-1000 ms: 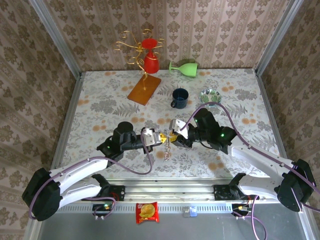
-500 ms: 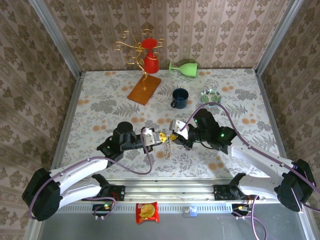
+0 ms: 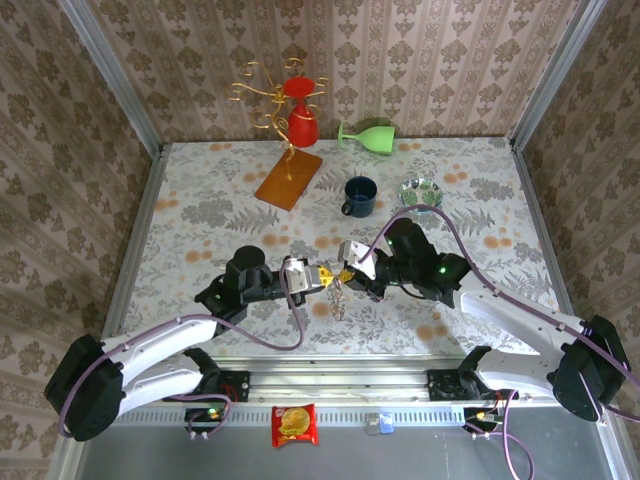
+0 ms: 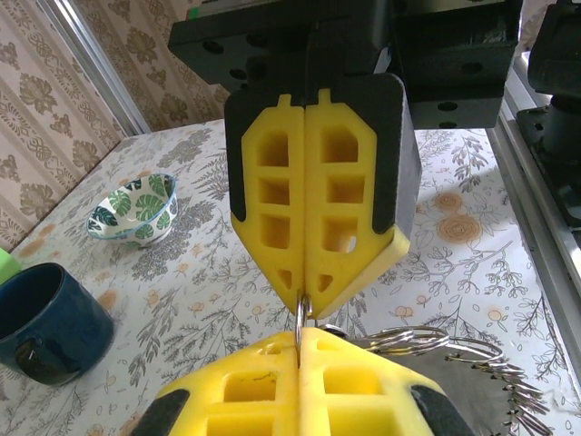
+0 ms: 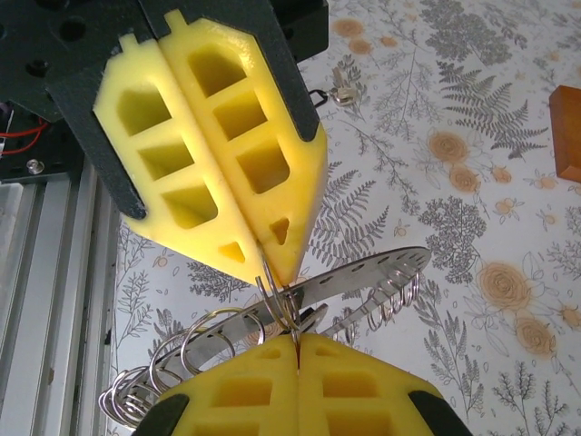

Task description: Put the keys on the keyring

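Apparently midway: left end effector [image 3: 327, 278] and right end effector [image 3: 348, 273] both pinch one thin wire loop [image 4: 299, 313]; threading looks unfinished.

Damask-papered walls are boxing in a flower-printed tabletop, and soft, even light is lying over all of it.

The back wall [image 3: 420, 60], far beyond the jaws, is wearing beige wallpaper with a brown damask motif, and the left wall [image 3: 50, 170] and right wall [image 3: 600, 170] are carrying the same paper well out to either side of the jaws. Two metal posts — the left post [image 3: 116, 78] and the right post [image 3: 558, 72] — are slanting up at the back corners. The table [image 3: 200, 195] is spreading beneath and all around the jaws, its pale cover showing grey ferns and orange blossoms. On the near side of the jaws an aluminium rail [image 3: 340, 380] is running along the table's edge, and a grey surface [image 3: 140, 455] is lying past it.
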You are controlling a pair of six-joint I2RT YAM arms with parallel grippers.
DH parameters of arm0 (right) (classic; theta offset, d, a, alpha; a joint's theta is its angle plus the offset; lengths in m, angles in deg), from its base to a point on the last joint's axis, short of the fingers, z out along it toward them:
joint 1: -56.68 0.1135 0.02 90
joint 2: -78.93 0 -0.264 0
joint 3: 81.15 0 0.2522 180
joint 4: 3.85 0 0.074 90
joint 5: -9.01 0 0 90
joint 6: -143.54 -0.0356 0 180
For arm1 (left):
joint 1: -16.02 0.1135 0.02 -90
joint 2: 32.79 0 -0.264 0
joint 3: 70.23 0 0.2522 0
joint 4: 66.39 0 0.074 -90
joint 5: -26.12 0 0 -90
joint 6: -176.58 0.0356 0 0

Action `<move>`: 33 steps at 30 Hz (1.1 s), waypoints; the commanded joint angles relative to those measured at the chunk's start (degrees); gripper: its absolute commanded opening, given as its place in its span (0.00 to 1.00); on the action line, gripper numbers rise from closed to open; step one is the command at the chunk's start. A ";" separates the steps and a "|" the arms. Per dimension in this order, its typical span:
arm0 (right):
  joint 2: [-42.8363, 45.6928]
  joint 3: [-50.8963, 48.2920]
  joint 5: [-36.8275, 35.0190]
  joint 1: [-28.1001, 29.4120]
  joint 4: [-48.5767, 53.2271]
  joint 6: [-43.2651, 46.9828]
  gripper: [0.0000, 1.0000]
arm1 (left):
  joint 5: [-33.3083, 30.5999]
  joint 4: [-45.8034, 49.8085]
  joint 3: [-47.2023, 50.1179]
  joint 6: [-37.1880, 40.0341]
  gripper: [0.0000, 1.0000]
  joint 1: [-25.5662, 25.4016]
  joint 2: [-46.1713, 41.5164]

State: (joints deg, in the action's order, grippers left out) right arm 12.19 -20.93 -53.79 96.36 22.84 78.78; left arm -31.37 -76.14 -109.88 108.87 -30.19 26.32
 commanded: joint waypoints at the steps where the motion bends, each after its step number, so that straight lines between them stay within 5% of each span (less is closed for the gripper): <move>1: -1.14 -0.58 1.72 0.13 -2.38 -1.72 0.00 | 2.55 -5.46 0.37 -1.62 0.00 -1.06 0.69; 8: -1.73 -1.85 -0.29 -0.04 -3.65 -1.38 0.03 | 1.92 -7.10 1.10 -2.24 0.00 -1.19 0.31; 14: 1.99 -3.36 0.53 -0.44 -8.29 -2.56 0.27 | 1.81 -7.23 1.70 -2.76 0.00 -1.32 -0.37; 19: 2.33 -4.68 3.40 -0.66 -9.74 -2.71 0.31 | 1.85 -10.60 2.81 -4.68 0.00 -1.21 -0.14; 24: 2.47 -5.47 4.43 -0.66 -11.57 -3.76 0.28 | 1.89 -15.84 4.38 -7.79 0.00 -1.25 0.97; 33: 2.47 -4.05 4.84 -0.66 -8.95 -1.55 0.00 | 0.80 -21.17 5.59 -10.42 0.00 -1.23 2.73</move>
State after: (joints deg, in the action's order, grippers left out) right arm 13.70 -25.76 -50.21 95.79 13.51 76.26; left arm -31.65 -92.09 -104.50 100.06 -31.13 29.23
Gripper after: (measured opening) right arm 0.064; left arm 0.053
